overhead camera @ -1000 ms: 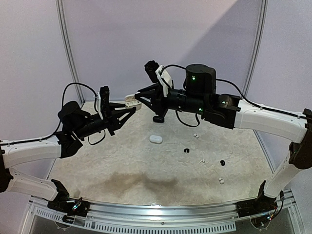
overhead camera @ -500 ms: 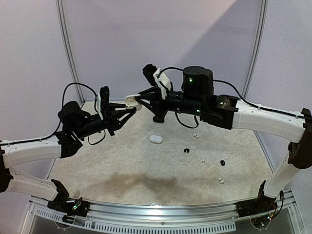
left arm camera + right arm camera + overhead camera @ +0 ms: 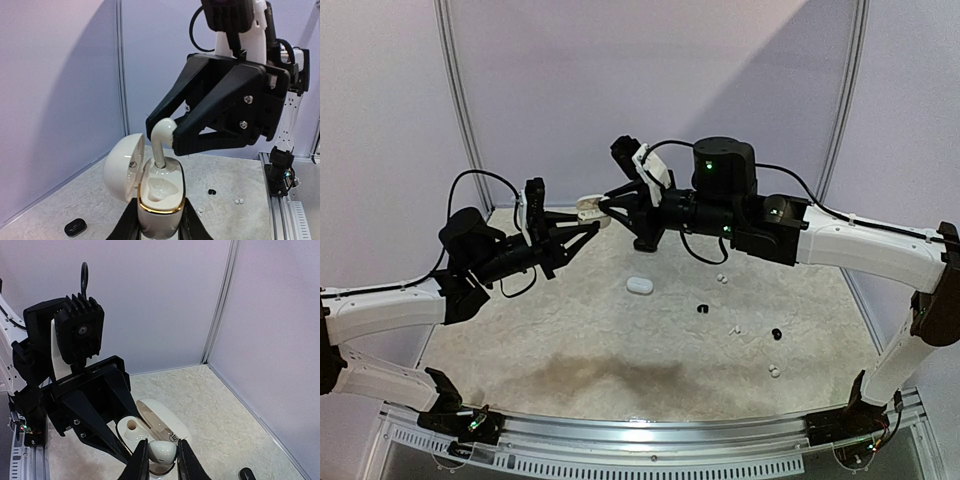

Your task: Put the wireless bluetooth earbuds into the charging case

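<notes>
Over your speckled mat (image 3: 570, 340), both arms meet high toward 11 o'clock; your left gripper (image 3: 584, 220) is clamped on the base of the open charging case (image 3: 160, 195), its lid swung out to 12 o'clock; your right gripper (image 3: 172, 137) pinches the white earbud (image 3: 161, 131) by its head, stem down in the case's rear well, though how deep it sits is hard to judge; a closed white case (image 3: 640, 286) lies near the mat's centre; loose earbuds (image 3: 776, 333), white and black, lie scattered from 3 to 5 o'clock.

Glossy white plastic case (image 3: 160, 220), earbud (image 3: 161, 142)
</notes>
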Motion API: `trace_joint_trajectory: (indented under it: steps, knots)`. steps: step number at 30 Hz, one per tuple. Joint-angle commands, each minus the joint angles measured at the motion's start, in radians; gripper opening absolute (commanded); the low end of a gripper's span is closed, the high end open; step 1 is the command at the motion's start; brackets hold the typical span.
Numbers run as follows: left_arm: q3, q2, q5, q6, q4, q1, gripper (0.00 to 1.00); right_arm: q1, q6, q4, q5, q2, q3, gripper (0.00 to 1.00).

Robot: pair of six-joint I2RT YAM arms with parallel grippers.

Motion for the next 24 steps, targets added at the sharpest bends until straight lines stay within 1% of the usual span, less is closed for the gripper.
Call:
trace_joint_trajectory:
  steps: [1,8,12,15,24]
  knots:
    - [-0.003,-0.009,0.004,0.008,0.03,0.003,0.0,0.001,-0.006,-0.045,0.016,0.025,-0.004,0.21]
    - [-0.005,-0.01,0.005,0.008,0.028,0.003,0.0,0.001,-0.003,-0.044,0.015,0.028,0.0,0.25]
    - [-0.005,-0.009,0.01,0.004,0.025,0.003,0.0,0.0,0.001,-0.03,0.015,0.028,0.004,0.23]
    - [-0.005,-0.009,0.01,0.001,0.023,0.003,0.0,0.001,0.007,-0.031,0.018,0.031,0.014,0.23]
    - [-0.004,-0.007,-0.005,-0.011,0.007,0.003,0.0,0.001,0.043,-0.068,0.024,0.03,0.042,0.35]
